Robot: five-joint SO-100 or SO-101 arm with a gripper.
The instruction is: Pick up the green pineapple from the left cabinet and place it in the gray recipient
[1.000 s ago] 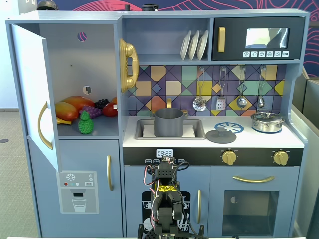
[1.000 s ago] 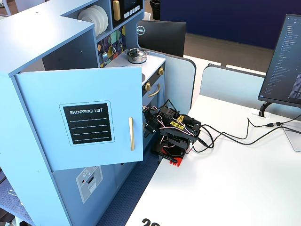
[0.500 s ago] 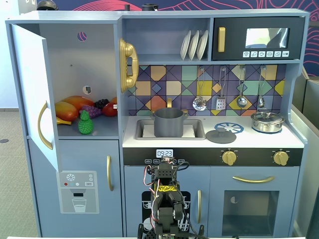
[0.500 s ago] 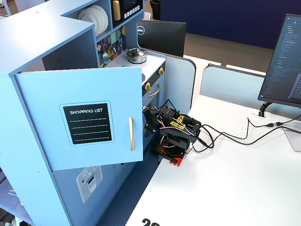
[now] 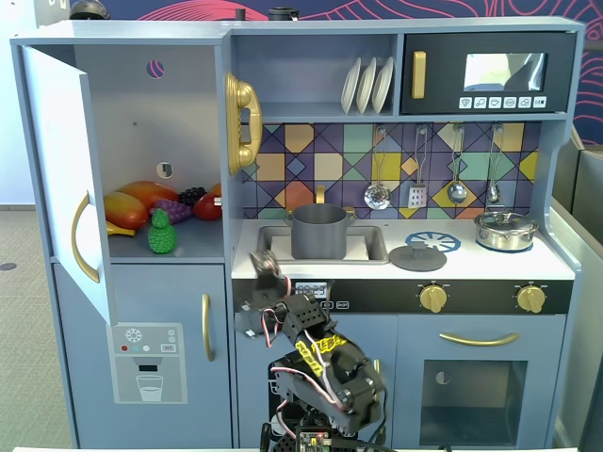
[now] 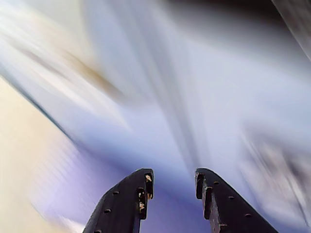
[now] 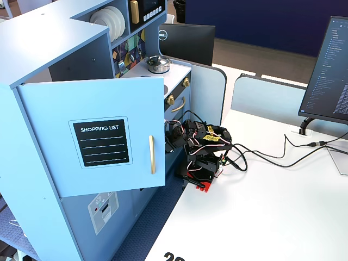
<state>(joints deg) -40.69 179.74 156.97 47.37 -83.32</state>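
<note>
The green pineapple stands upright at the front of the pale shelf in the left cabinet, whose door is swung wide open. The gray recipient sits in the sink basin. My gripper is low in front of the counter edge, below the sink and to the right of the cabinet, with the arm folded under it. In the wrist view the gripper is open and empty, and everything behind it is motion-blurred. In a fixed view the open door hides the shelf and the pineapple.
An orange-yellow mango, purple grapes and a red fruit lie behind the pineapple. A flat gray lid and a silver lidded pot sit on the counter. A monitor and cables are on the white table.
</note>
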